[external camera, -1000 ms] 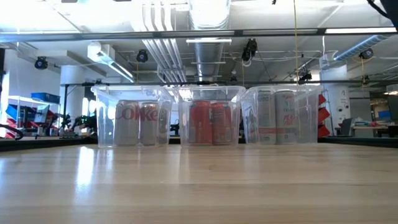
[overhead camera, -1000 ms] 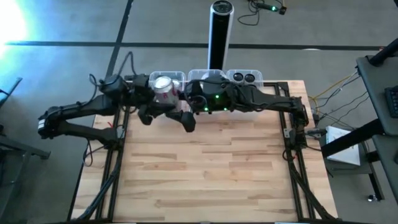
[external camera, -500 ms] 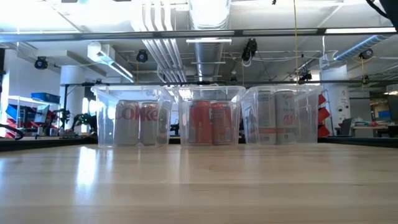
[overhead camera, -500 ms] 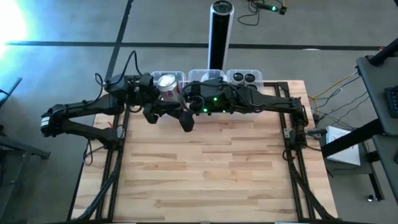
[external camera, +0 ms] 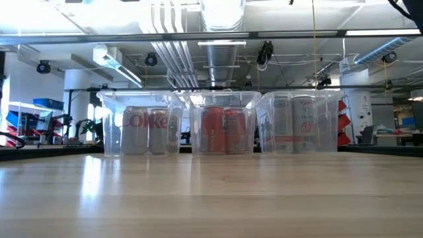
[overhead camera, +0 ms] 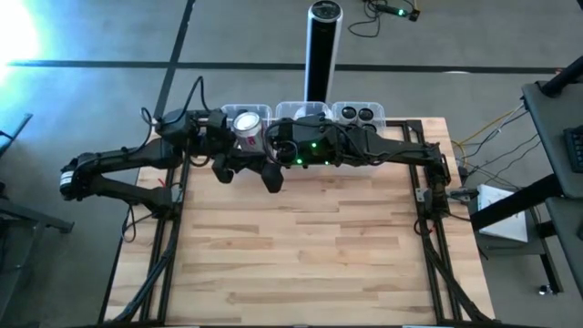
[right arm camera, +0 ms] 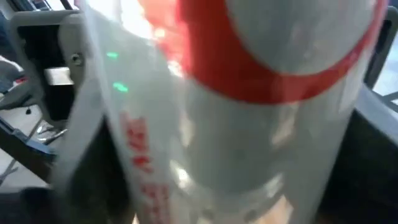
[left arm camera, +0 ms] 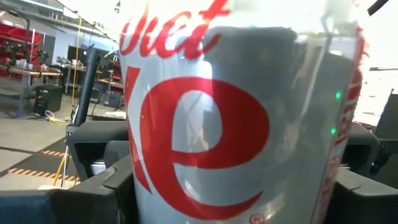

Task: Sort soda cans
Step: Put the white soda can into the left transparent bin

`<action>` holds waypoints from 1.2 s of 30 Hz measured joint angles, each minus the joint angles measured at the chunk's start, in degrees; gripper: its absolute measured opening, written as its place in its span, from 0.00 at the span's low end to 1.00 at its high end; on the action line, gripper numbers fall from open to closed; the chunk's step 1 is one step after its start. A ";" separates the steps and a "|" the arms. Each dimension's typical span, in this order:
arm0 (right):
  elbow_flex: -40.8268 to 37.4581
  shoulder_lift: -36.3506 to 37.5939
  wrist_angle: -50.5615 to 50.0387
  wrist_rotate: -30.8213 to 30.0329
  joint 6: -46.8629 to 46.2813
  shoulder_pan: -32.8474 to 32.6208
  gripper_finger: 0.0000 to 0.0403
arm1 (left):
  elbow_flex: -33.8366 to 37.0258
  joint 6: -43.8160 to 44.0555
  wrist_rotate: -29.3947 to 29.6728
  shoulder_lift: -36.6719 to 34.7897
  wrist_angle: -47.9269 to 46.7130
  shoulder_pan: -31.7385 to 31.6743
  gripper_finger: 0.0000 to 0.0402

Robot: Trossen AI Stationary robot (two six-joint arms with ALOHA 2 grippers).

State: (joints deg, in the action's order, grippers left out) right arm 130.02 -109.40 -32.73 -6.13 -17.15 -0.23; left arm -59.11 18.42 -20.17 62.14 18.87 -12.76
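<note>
A silver soda can with red lettering (overhead camera: 247,128) hangs upright in the air near the table's far edge, just in front of the left clear tub (overhead camera: 227,110). My left gripper (overhead camera: 239,138) reaches it from the left and my right gripper (overhead camera: 265,138) from the right; both are shut on it. The can fills both wrist views (left arm camera: 236,118) (right arm camera: 249,112). The low view shows neither gripper nor this can. More soda cans stand in three tubs: silver ones (external camera: 147,130), red ones (external camera: 223,130) and silver ones (external camera: 295,125). My left gripper pinches the can's side wall (left arm camera: 140,177) between its two fingers (left arm camera: 112,190), coming roughly level from the table's left. The can stands upright, lifted clear of the table. My right gripper has the same can's wall (right arm camera: 323,155) between its two fingers (right arm camera: 370,162), coming roughly level from the table's right. Which height on the can it has, the blurred view does not show.
Three clear tubs (external camera: 140,99) (external camera: 223,98) (external camera: 301,98) stand in a row on the table's far edge. A tall black cylinder post (overhead camera: 322,50) rises behind them. The wooden tabletop (overhead camera: 301,246) stretches out toward the near edge.
My right gripper has closed in on the can that my left gripper holds, and the can has edged a little toward the table's right. It has stayed upright and clear of the table.
</note>
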 joint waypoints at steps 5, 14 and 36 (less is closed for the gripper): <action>0.00 0.00 -2.38 0.71 -0.09 -0.05 0.73 | -1.62 -3.22 -1.36 -0.95 -5.91 -0.15 0.85; 0.00 -0.02 -9.36 3.38 1.31 -0.01 0.73 | -17.02 -13.10 -1.68 0.36 -39.91 -0.42 0.91; 0.00 -2.07 -27.07 3.13 0.59 -2.54 0.73 | -28.59 -24.39 -8.33 12.95 -66.40 -0.45 0.88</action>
State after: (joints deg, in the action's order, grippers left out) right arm 130.02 -111.48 -59.80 -3.00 -16.56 -2.76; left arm -87.70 -5.97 -28.50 75.08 -47.53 -13.21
